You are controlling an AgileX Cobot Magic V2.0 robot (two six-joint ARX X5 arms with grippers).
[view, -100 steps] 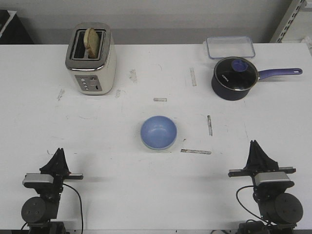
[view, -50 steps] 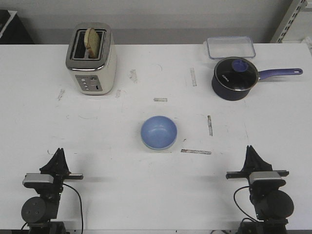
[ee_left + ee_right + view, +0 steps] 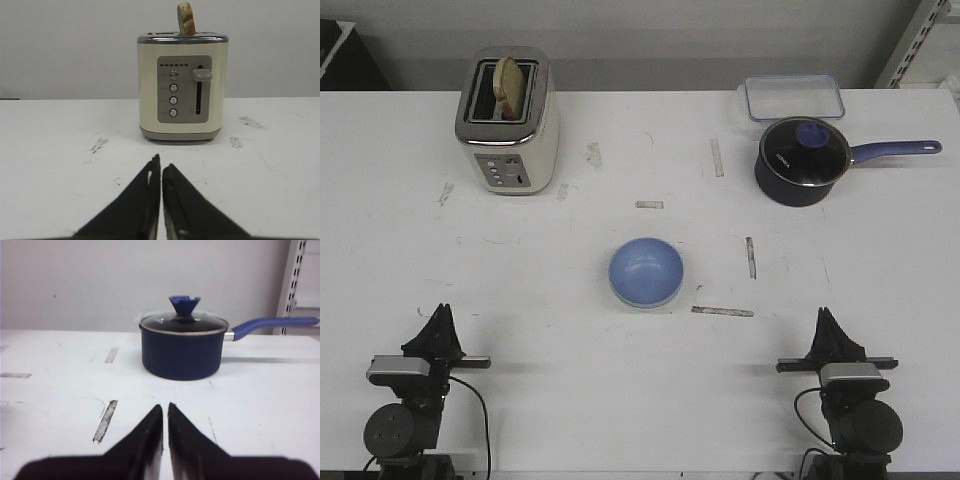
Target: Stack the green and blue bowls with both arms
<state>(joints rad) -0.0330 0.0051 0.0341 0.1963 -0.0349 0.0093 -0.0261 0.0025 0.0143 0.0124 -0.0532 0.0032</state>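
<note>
The light blue bowl (image 3: 646,270) sits upright at the middle of the white table. A thin pale green rim (image 3: 645,304) shows under its near edge, so it rests nested in the green bowl. My left gripper (image 3: 441,312) is shut and empty near the table's front left, far from the bowls. My right gripper (image 3: 825,316) is shut and empty at the front right. In the left wrist view the gripper (image 3: 161,162) has its jaws together and points at the toaster. In the right wrist view the gripper (image 3: 165,407) has its jaws together and points at the saucepan. Neither wrist view shows the bowls.
A cream toaster (image 3: 507,120) with a bread slice stands at the back left, also in the left wrist view (image 3: 182,87). A dark blue saucepan (image 3: 802,160) with a long handle and a clear container (image 3: 792,97) stand at the back right. Tape strips mark the table.
My right arm has moved down and slightly left. The left arm and the bowls have not moved.
</note>
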